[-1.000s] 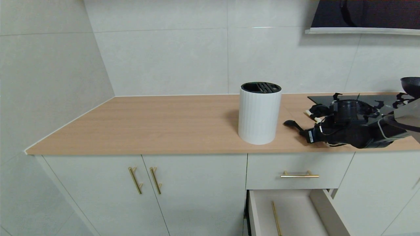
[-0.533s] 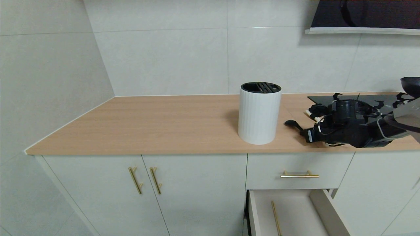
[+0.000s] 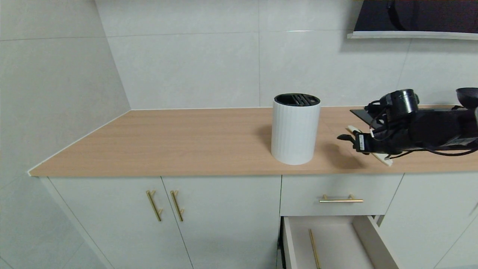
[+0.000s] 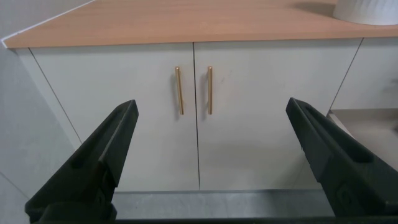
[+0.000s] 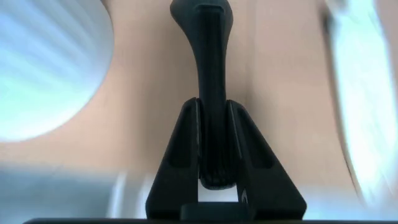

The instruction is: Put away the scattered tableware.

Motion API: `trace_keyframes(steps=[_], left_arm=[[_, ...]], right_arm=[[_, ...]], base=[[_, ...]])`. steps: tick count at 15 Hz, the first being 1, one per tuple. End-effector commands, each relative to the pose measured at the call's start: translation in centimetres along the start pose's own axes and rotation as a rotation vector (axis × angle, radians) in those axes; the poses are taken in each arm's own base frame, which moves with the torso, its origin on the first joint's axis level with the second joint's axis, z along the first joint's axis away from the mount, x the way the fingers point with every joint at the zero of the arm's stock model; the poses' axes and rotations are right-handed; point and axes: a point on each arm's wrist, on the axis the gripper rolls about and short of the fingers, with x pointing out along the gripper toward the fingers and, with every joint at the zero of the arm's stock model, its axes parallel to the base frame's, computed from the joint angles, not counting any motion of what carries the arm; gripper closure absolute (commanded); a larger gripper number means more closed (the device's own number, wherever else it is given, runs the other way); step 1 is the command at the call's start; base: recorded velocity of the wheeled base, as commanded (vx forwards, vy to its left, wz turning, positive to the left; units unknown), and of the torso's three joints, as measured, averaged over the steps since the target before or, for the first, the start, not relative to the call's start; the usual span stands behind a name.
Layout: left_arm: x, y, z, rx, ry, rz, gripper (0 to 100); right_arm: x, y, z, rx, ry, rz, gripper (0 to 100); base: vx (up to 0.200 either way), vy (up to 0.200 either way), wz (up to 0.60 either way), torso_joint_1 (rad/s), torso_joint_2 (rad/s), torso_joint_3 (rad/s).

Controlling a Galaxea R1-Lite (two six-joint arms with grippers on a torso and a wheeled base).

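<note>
My right gripper (image 3: 354, 141) hangs just above the wooden counter (image 3: 186, 142), to the right of the white ribbed holder (image 3: 295, 130) with its black slotted top. It is shut on a black utensil (image 3: 343, 137) whose rounded end points toward the holder. In the right wrist view the gripper (image 5: 212, 107) clamps the black utensil (image 5: 208, 37) with the holder (image 5: 43, 68) off to one side. A white utensil (image 3: 384, 160) lies on the counter under the right arm. My left gripper (image 4: 211, 168) is open, low in front of the cabinet doors (image 4: 193, 99).
A black cooktop (image 3: 368, 112) and a dark pot (image 3: 466, 95) sit at the counter's far right. Below the counter, a drawer (image 3: 328, 239) stands open with a thin gold bar (image 3: 313, 248) inside. A range hood (image 3: 410, 18) hangs above the cooktop.
The right gripper has lifted off the counter with the black utensil, and the arm has risen and turned. The white utensil's near end now shows beneath it.
</note>
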Motion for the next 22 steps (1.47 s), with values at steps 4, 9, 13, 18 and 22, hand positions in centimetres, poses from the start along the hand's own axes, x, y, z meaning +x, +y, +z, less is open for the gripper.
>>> trace_keyframes(steps=[4, 9, 13, 18, 22], left_arm=[[0.0, 0.0, 0.0, 0.0, 0.001, 0.0, 0], [0.0, 0.0, 0.0, 0.0, 0.001, 0.0, 0], [0.0, 0.0, 0.0, 0.0, 0.001, 0.0, 0], [0.0, 0.0, 0.0, 0.0, 0.001, 0.0, 0], [0.0, 0.0, 0.0, 0.0, 0.001, -0.001, 0]], right_arm=[[-13.3, -0.9, -4.0, 0.094, 0.014, -0.005, 100], [-14.7, -1.4, -9.0, 0.083, 0.128, 0.072, 100], [-12.7, -1.7, -10.5, 0.067, 0.203, 0.043, 100], [-11.2, -1.6, -11.2, 0.056, 0.254, 0.039, 100], [-11.0, -1.6, -11.4, 0.054, 0.267, 0.038, 100]], base=[[0.0, 0.0, 0.0, 0.0, 0.0, 0.0], [0.0, 0.0, 0.0, 0.0, 0.0, 0.0], [0.0, 0.0, 0.0, 0.0, 0.0, 0.0], [0.0, 0.0, 0.0, 0.0, 0.0, 0.0], [0.0, 0.0, 0.0, 0.0, 0.0, 0.0]])
